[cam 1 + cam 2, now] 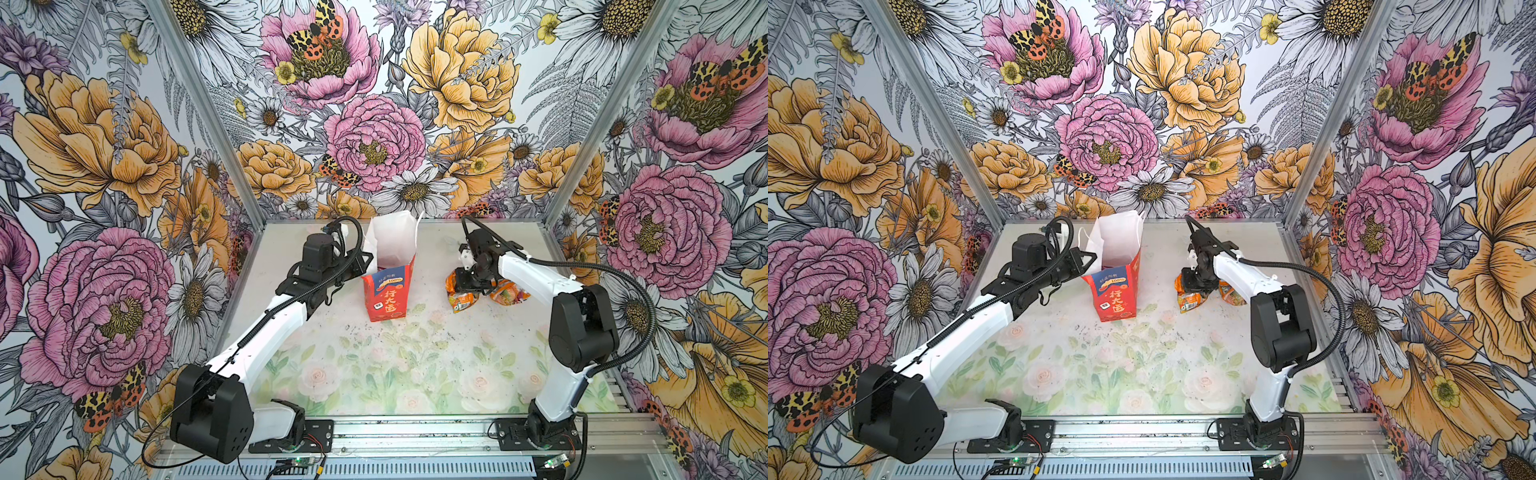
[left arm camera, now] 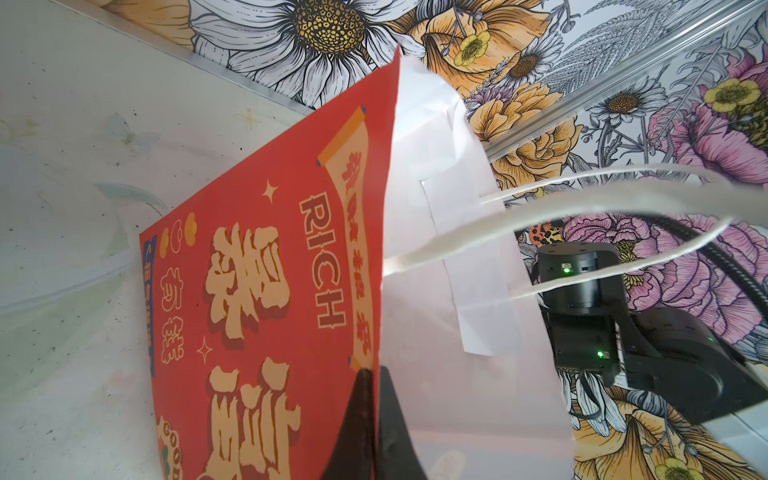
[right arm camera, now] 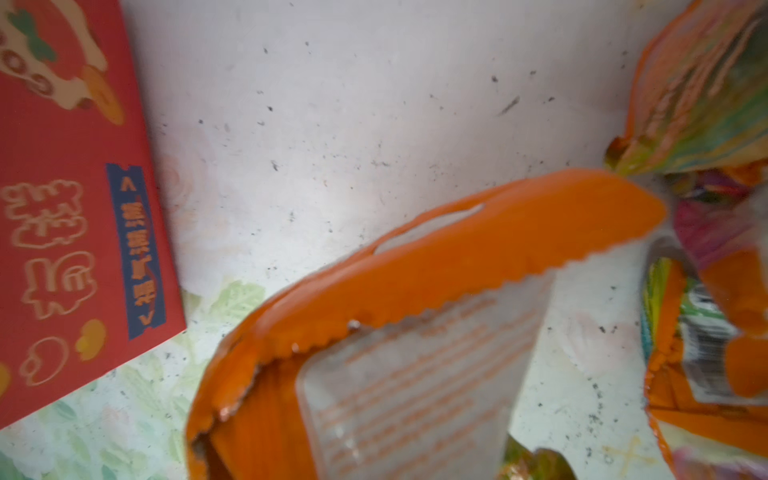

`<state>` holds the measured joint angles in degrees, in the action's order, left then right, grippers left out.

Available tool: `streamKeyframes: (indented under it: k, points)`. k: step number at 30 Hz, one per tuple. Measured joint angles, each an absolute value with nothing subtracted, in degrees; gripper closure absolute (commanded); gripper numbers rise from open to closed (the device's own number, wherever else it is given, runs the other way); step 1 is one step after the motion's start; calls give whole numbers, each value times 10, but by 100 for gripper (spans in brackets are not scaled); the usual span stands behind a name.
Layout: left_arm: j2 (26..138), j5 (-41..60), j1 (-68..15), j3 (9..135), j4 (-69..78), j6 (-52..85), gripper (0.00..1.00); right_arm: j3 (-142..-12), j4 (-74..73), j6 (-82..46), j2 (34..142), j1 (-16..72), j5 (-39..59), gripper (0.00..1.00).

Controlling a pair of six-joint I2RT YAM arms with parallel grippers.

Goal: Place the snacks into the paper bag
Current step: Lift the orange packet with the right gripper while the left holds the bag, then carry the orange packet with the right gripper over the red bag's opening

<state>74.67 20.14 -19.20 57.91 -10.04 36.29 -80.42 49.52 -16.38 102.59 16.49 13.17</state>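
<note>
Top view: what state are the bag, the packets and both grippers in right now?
paper bag: upright, mouth open, side rim pinched.
left gripper: shut on the paper bag's rim.
right gripper: down on the orange packets; jaws hidden.
orange packets: outside the paper bag, clustered on the table beside it.

My left arm (image 1: 266,332) stretches from its near-left base toward the far middle, my left pincer (image 2: 373,374) pointing right, jaws pressed together. My right arm (image 1: 536,274) folds at a raised elbow, reaching left; my right pincer (image 1: 468,286) points down, jaws hidden.
</note>
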Motion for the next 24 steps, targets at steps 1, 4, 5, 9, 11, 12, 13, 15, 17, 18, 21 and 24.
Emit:
streamKeyframes:
  k: [1,4,5,9,11,12,13,15,17,18,21,24]
  points:
    - [747,201,-192,579,-101,364,100,-807,495,-168,1015,165,139,100]
    - [747,201,-192,579,-101,370,100,-825,498,-182,988,165,157,100]
    - [747,201,-192,579,-101,371,100,-833,500,-187,980,165,163,100]
    - [747,201,-192,579,-100,375,100,-866,500,-211,944,165,177,100]
    - [747,201,-192,579,-100,376,100,-884,500,-223,922,165,181,100]
    - [747,200,-192,579,-101,376,100,-891,499,-229,912,165,182,100]
    - [747,199,-192,579,-100,376,100,-898,499,-234,900,165,183,100]
    - [747,199,-192,579,-101,376,100,-911,499,-246,877,165,184,100]
    - [747,199,-192,579,-100,376,100,-926,497,-258,855,166,185,100]
    - [747,199,-192,579,-101,378,100,-932,494,-263,846,167,186,100]
    - [747,194,-192,579,-101,381,100,-949,472,-279,821,182,185,100]
    - [747,189,-192,579,-101,387,100,-971,449,-287,809,219,174,100]
